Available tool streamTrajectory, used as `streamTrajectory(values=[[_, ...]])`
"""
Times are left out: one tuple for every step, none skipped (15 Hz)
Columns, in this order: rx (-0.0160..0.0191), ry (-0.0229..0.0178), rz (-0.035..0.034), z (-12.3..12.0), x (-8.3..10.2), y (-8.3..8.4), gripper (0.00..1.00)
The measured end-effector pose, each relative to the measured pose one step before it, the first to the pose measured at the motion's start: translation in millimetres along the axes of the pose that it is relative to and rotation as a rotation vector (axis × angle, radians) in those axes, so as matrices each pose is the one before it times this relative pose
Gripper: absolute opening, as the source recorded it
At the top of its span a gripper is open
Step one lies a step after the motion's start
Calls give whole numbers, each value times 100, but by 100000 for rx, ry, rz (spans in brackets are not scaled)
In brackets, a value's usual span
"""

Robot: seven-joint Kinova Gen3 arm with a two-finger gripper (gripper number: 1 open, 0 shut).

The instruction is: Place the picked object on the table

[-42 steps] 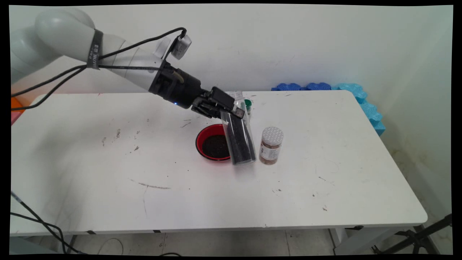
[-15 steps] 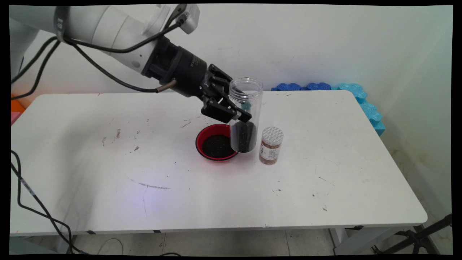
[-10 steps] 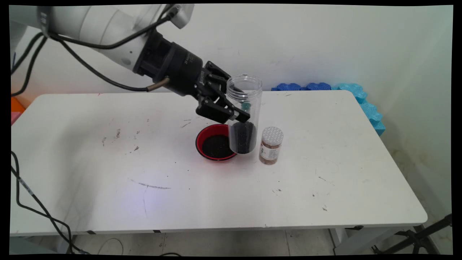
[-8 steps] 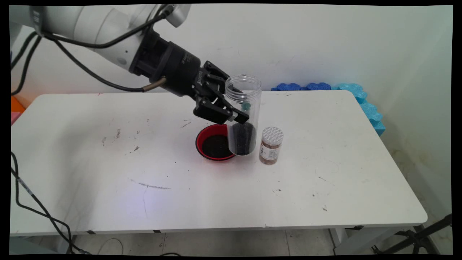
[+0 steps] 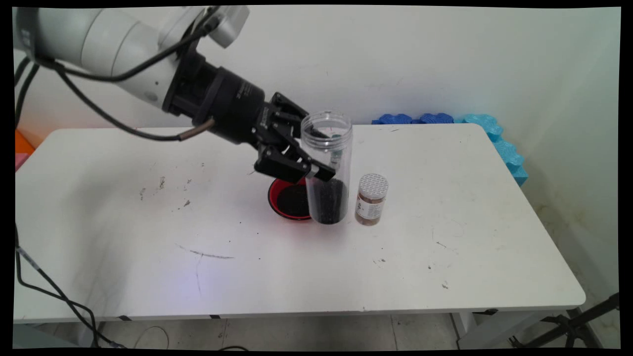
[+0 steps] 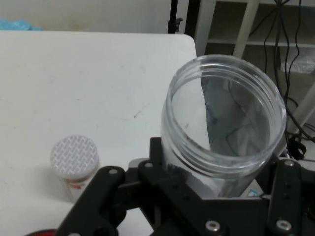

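My gripper (image 5: pixel 320 165) is shut on a tall clear jar (image 5: pixel 326 168), which stands upright and open-topped with black grains in its lower third. Its base is well above the table, right beside a red bowl (image 5: pixel 284 198) that holds black grains. In the hand view the clear jar's open mouth (image 6: pixel 224 128) rises between my fingers (image 6: pixel 283 206). A small spice jar (image 5: pixel 371 199) with a white perforated lid stands just right of the clear jar, and appears in the hand view as the spice jar (image 6: pixel 75 164) at lower left. A green lid (image 5: pixel 337 141) shows behind the clear jar.
Blue foam pieces (image 5: pixel 445 119) lie along the table's far right corner and right edge (image 5: pixel 514 163). Black cables hang at the left. The white table (image 5: pixel 445 247) carries dark scuffs and specks.
The jar went from tilted over the bowl to upright in my grip. Over the last second it has moved slightly left and down toward the table beside the bowl.
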Motion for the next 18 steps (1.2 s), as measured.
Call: streamTrajectory(values=[[226, -47, -82, 154, -550, 164, 0], [159, -166, -18, 157, -399, 110, 0], [421, -133, -157, 286, -615, 105, 0], [375, -179, -145, 213, -444, 72, 0], [707, -97, -413, 352, -661, 53, 0], [846, -268, -663, 471, -798, 26, 0], [869, -186, -1021, 434, -854, 7, 0], [610, -295, -967, 379, -878, 31, 0], [467, -242, -913, 237, -755, -10, 0], [404, -385, -858, 149, -897, -21, 0], [412, -525, -588, 64, -904, -42, 0], [456, -413, -436, -11, -767, -81, 0], [709, -481, -543, -52, -910, -136, 0], [796, -408, -499, -64, -898, -159, 0], [668, -340, -473, -48, -743, -143, 0], [908, -245, -585, -44, -864, -194, 0], [800, -111, -702, -24, -829, -169, 0], [594, -55, -633, -16, -666, -127, 0]])
